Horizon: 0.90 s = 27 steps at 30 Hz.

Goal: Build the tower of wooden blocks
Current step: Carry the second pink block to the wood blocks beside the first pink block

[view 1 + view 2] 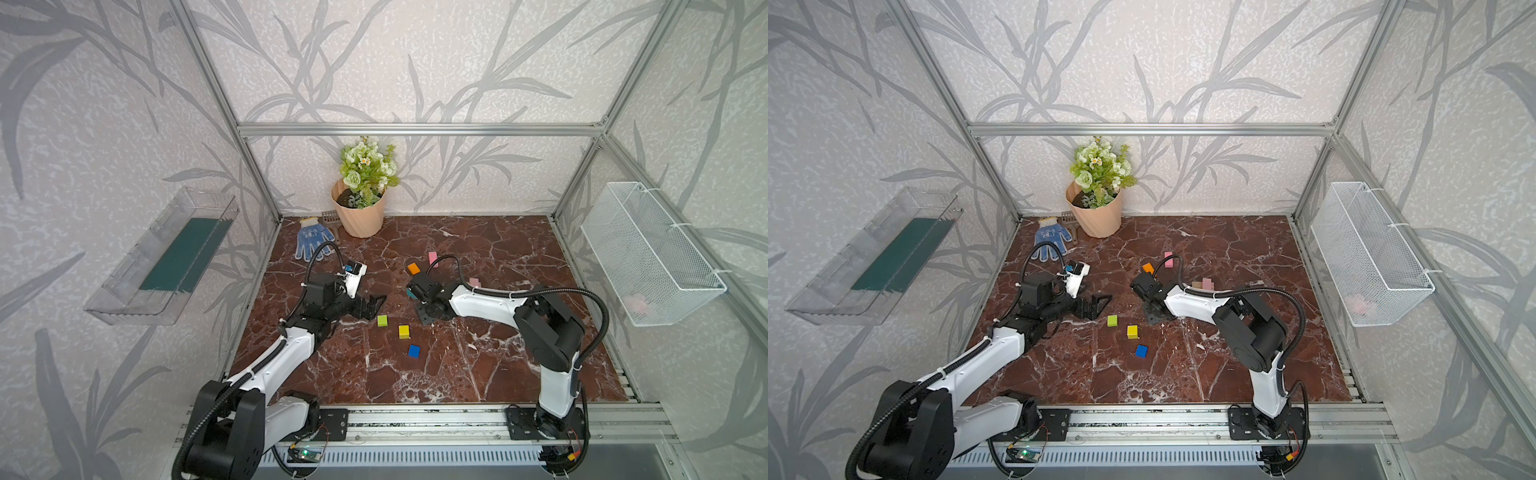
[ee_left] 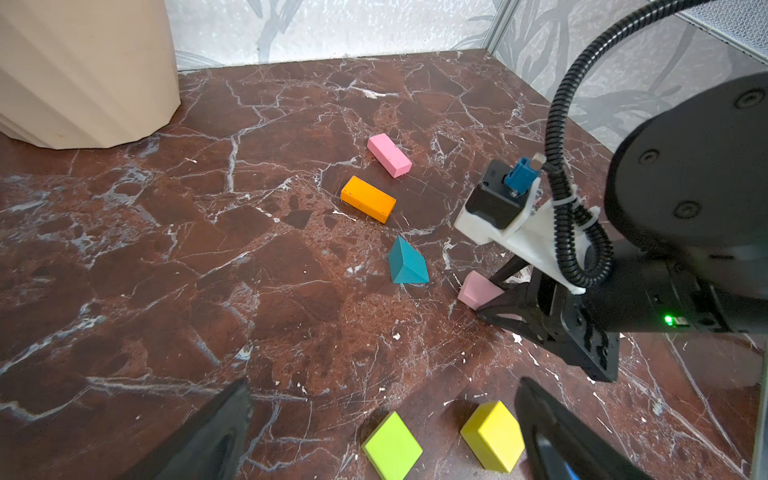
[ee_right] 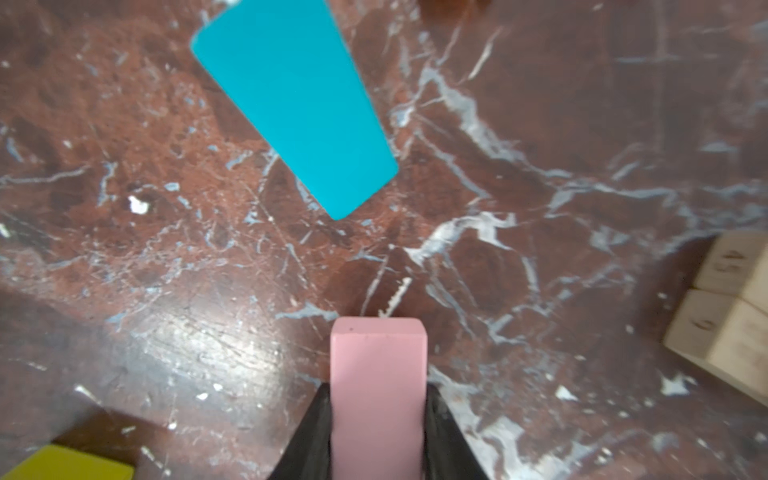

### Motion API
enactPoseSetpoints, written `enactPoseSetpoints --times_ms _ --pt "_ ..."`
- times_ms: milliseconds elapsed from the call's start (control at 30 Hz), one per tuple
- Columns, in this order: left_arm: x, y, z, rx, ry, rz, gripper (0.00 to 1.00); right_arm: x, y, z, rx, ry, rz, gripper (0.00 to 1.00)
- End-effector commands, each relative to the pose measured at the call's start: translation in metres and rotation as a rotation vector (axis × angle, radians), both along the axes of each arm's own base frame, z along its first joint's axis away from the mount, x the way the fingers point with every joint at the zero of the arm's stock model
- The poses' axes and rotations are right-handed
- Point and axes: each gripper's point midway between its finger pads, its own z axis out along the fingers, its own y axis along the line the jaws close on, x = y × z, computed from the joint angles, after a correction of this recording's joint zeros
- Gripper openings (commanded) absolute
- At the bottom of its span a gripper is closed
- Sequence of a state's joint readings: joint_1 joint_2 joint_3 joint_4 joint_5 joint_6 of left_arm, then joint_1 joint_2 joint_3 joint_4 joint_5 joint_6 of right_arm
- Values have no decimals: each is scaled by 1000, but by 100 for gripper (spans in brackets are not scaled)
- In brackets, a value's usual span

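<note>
Closest to the right wrist camera, one pink bar sits clamped between the two black fingers of the right gripper, low over the red marble table. Whether the bar touches the surface cannot be told. Just ahead of it lies the single teal wedge, apart from the bar.

Ten blocks show in all. There are three pink ones: the held bar, a loose pink bar toward the back, and a third pink block behind the right forearm. This last one lies beside two plain-wood blocks, which lie side by side and touching. One orange bar lies between the loose pink bar and the teal wedge.

Three cubes run in a slanted line near the table's middle: one lime, one yellow and one blue, each apart from the next. No block rests on another.

The left gripper hangs with its jaws spread wide and empty, just beside the lime cube. At the back stand one peach flower pot and one blue glove.
</note>
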<state>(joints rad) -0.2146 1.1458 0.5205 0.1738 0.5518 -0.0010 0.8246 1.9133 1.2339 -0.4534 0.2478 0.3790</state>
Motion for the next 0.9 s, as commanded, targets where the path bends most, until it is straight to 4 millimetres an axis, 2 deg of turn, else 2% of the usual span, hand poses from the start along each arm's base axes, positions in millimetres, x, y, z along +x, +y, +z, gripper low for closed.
enactPoseSetpoints --times_ms 0,167,200,400,533,600,767,867 --pt "-2 -2 6 -1 -36 -18 99 5 -20 35 15 -81 -83 9" --pt "-6 -5 7 -9 -43 -40 99 13 -45 53 58 -128 -177 8" --pt "-7 -6 8 -11 -45 -47 99 15 -50 65 80 -153 -200 8" --pt "-7 -6 8 -10 -50 -47 99 29 -84 77 86 -177 -315 4" --pt "-16 -7 15 -25 -103 -67 99 37 -99 78 79 -176 -364 2" --pt "-15 4 17 -14 -128 2 99 41 -105 76 84 -166 -386 1" --pt "-30 5 22 16 -225 -29 99 49 -111 73 99 -150 -410 0" --pt "-27 17 24 18 -252 51 99 51 -112 72 102 -143 -416 0"
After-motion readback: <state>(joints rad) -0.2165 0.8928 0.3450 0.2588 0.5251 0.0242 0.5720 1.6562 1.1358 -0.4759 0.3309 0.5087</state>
